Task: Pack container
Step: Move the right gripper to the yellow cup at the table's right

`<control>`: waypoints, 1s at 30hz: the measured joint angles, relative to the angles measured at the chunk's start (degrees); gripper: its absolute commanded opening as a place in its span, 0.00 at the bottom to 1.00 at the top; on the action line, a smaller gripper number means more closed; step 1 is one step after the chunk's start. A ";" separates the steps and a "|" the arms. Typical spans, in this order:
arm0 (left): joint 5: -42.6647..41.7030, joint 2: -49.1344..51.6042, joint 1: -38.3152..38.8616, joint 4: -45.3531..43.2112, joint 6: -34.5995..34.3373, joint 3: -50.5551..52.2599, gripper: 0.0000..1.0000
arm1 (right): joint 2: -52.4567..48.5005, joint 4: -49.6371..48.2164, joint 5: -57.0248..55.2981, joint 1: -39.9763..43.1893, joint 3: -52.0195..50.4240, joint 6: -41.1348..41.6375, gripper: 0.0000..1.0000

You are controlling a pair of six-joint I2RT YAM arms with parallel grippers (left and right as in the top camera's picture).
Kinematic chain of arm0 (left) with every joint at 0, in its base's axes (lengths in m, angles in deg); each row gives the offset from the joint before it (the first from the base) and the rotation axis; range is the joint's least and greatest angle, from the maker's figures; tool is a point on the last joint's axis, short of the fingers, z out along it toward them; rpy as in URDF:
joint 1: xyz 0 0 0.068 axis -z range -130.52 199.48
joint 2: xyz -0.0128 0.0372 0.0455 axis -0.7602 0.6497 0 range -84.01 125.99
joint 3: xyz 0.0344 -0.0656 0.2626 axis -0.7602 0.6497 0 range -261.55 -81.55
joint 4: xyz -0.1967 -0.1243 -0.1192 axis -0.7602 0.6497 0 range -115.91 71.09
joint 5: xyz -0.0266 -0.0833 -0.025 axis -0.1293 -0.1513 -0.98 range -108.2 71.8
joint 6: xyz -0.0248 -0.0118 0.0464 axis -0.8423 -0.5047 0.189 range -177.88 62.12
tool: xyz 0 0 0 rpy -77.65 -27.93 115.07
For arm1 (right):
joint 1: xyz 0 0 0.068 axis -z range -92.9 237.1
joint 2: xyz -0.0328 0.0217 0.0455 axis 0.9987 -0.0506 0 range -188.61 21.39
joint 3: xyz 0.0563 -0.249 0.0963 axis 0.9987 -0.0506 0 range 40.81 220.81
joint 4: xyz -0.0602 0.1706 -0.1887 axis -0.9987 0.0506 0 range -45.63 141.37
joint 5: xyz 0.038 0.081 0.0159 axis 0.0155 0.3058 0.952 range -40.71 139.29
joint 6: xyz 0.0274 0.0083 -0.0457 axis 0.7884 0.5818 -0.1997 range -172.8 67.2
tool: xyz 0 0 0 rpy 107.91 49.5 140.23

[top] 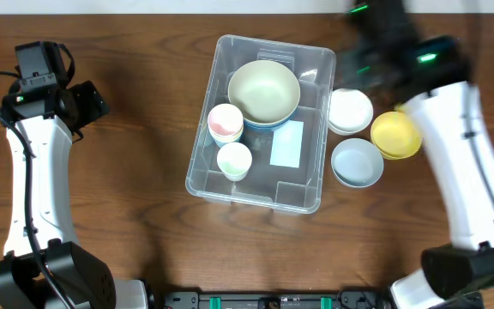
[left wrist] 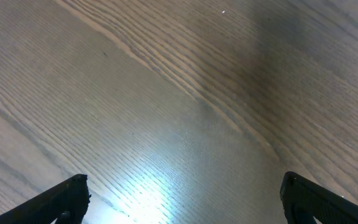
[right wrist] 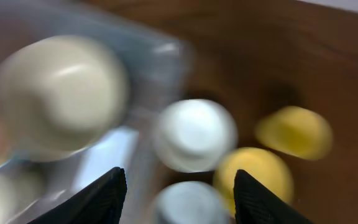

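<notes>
The left fingers [left wrist: 185, 202] are spread wide over bare counter [left wrist: 166, 93] with nothing between them, well apart from the container [top: 303, 184]. The right fingers [right wrist: 180, 198] are parted and empty; the view is blurred. Ahead of them and to their left is the container, with a large pale bowl [top: 264, 90], a pink cup [top: 225, 123], a white cup [top: 234, 160] and its label [top: 286, 143] inside. Just below these fingers, on the counter, sit a white bowl [right wrist: 194, 134], a yellow bowl [right wrist: 253, 174] and a pale blue bowl [top: 357, 162]

Evenly lit overhead, smeared by motion at right wrist.
Glaring white on brown wood-grain tabletop [left wrist: 148, 186] below left wrist.
</notes>
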 measured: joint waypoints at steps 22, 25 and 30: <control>0.02 0.00 0.00 0.02 0.00 0.00 0.98 | -23.08 -12.41 5.53 26.10 -0.02 1.11 0.57; 0.00 0.00 0.00 0.00 0.00 0.00 0.98 | -25.44 -12.61 5.73 26.51 -0.02 1.14 0.57; 0.00 0.00 0.00 0.00 0.00 0.00 0.98 | -28.13 -12.61 6.32 26.88 -0.04 1.14 0.54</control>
